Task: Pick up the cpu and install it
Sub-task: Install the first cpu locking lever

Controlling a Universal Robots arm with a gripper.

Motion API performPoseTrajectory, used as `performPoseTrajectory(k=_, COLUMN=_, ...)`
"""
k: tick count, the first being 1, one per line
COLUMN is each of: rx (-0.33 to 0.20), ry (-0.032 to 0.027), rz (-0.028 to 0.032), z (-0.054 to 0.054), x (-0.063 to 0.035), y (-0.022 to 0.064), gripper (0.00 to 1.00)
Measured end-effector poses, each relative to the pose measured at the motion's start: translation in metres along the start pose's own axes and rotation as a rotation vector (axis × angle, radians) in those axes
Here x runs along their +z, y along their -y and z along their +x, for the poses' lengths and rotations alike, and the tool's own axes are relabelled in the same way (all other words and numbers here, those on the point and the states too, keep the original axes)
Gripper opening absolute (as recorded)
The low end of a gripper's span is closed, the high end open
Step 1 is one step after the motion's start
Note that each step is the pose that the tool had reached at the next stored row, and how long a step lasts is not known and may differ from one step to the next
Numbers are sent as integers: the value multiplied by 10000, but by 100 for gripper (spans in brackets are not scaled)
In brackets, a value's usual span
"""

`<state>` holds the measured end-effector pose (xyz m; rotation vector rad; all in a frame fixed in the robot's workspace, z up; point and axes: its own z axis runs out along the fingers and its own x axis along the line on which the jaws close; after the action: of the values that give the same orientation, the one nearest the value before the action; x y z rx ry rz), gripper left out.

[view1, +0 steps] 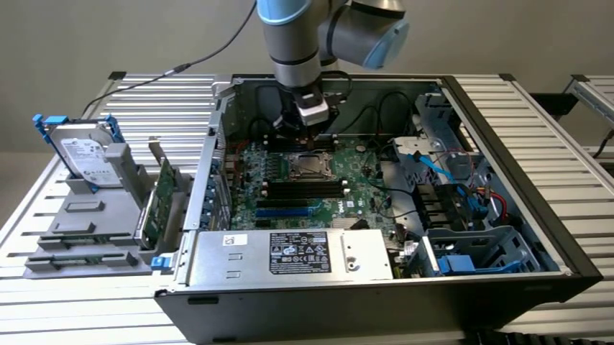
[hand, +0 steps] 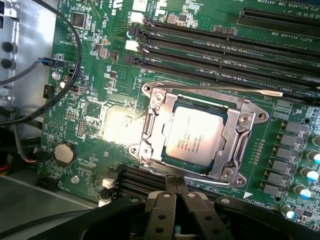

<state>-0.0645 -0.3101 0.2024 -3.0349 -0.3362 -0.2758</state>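
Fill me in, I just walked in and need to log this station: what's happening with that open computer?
A robot arm reaches down into the open computer case, its gripper shut and holding nothing, poised just above the motherboard. The cpu already sits in the socket frame, whose metal plate lies over its edges. In the exterior view, a hard drive stands in a grey holder outside the case, on that view's left.

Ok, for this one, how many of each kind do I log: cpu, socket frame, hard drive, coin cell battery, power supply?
cpu: 1, seated in the socket
socket frame: 1
hard drive: 1, outside the case
coin cell battery: 1
power supply: 1
Total: 5
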Motion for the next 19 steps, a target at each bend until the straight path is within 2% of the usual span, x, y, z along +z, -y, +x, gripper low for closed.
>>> performPoseTrajectory(k=19, rx=-159, ry=9, rz=30, z=20, x=35, y=-19, gripper=11)
